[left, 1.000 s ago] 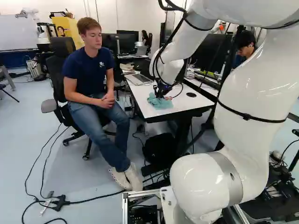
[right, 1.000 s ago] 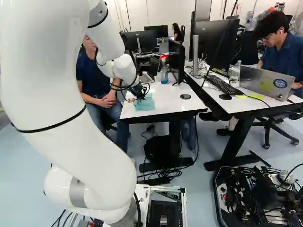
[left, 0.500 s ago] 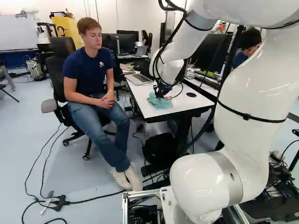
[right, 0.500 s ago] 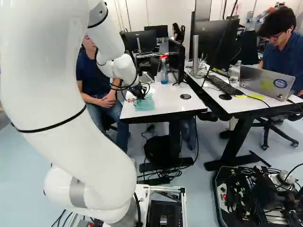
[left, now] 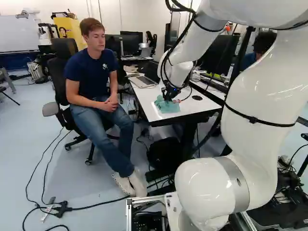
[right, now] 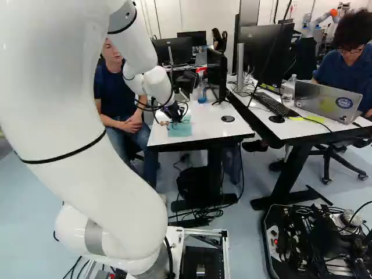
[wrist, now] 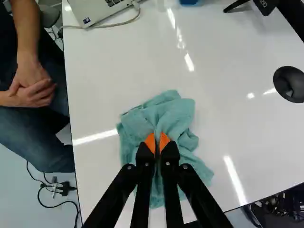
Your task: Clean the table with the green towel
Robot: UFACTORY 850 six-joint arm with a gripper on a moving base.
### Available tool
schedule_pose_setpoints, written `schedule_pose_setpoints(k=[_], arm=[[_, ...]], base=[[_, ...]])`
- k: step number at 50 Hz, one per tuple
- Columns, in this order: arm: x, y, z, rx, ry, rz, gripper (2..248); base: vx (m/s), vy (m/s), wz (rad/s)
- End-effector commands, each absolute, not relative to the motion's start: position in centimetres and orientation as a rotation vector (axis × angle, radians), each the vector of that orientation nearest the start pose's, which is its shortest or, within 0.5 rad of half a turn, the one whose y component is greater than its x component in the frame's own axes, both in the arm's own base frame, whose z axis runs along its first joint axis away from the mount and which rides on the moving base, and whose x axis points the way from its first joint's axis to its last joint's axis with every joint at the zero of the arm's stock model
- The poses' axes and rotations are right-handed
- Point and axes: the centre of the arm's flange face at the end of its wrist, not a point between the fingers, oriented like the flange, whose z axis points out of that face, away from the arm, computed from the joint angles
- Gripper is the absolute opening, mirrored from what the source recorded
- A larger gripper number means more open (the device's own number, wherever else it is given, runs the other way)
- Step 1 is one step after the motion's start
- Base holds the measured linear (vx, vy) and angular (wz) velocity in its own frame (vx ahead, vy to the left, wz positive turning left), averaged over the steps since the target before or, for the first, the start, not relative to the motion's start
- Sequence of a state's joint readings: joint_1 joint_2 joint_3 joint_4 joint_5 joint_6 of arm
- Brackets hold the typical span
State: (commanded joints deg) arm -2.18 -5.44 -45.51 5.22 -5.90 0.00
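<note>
The black two-fingered gripper [wrist: 157, 139] was clenched on the crumpled teal-green cloth towel [wrist: 164, 114], which looked light and limp, best pinched by its bunched middle.

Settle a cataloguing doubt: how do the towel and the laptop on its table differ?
The towel is teal and crumpled; the laptop is grey and rigid. The towel is pinched in the gripper; the laptop stands apart, a cable at its edge. Both rest on the white table.
</note>
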Motion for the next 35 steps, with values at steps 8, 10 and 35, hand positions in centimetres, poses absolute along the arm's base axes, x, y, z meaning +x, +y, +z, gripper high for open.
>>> schedule_pose_setpoints(k=[8,10,35], arm=[[47.4,-3.1,44.8,-2.979,0.231,-0.918,31],[47.2,-3.4,44.8,-2.980,0.242,-0.919,31],[45.2,-3.8,44.8,-2.983,0.261,-0.915,31]], base=[[0.000,0.000,0.000],[0.000,0.000,0.000],[0.000,0.000,0.000]])
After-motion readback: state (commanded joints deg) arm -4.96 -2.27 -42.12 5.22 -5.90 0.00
